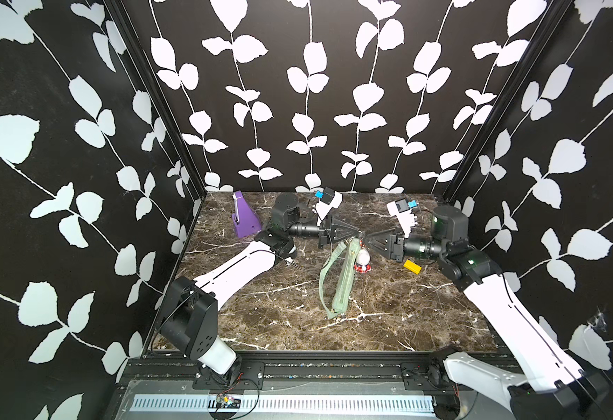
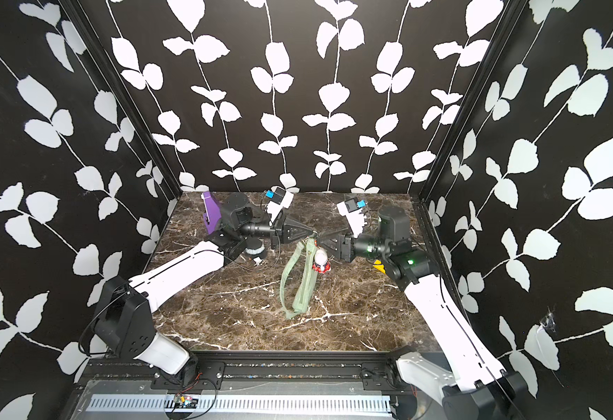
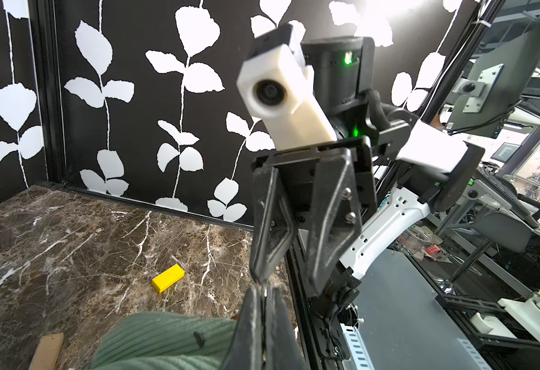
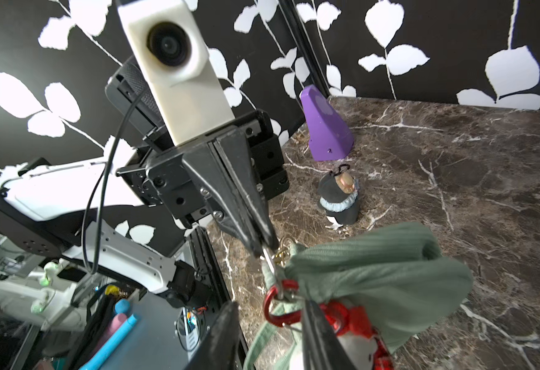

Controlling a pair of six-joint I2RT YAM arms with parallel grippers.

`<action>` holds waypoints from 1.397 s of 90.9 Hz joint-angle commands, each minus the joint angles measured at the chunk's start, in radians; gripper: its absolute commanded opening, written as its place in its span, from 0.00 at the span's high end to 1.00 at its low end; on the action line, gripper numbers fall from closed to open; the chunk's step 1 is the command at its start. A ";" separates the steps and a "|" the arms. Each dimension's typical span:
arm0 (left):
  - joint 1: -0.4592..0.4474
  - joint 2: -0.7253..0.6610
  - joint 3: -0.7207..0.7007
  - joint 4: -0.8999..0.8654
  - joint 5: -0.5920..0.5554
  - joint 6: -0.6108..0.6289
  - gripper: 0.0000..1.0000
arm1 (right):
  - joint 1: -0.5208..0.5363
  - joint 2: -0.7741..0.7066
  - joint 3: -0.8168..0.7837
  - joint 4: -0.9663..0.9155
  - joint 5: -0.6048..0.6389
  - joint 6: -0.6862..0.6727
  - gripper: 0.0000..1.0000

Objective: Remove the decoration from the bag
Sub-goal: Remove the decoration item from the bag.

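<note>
Right jaws parted around red clip [image 4: 267, 304] | left jaws clamping bag [image 4: 374, 272]

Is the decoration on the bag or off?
On: the red carabiner of the decoration is hooked onto the end of the bag, seen from the right wrist.
</note>
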 commanded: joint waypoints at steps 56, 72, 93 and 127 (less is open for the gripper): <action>-0.008 0.002 0.042 0.167 0.100 -0.132 1.00 | 0.010 -0.158 -0.326 0.430 0.012 -0.414 0.39; -0.014 0.009 0.046 0.180 0.115 -0.148 1.00 | 0.010 -0.144 -0.347 0.509 0.040 -0.375 0.40; -0.019 0.020 0.046 0.187 0.128 -0.148 1.00 | 0.010 -0.126 -0.339 0.546 0.028 -0.358 0.45; -0.024 0.024 0.051 0.192 0.137 -0.157 1.00 | 0.015 -0.109 -0.327 0.565 -0.039 -0.339 0.60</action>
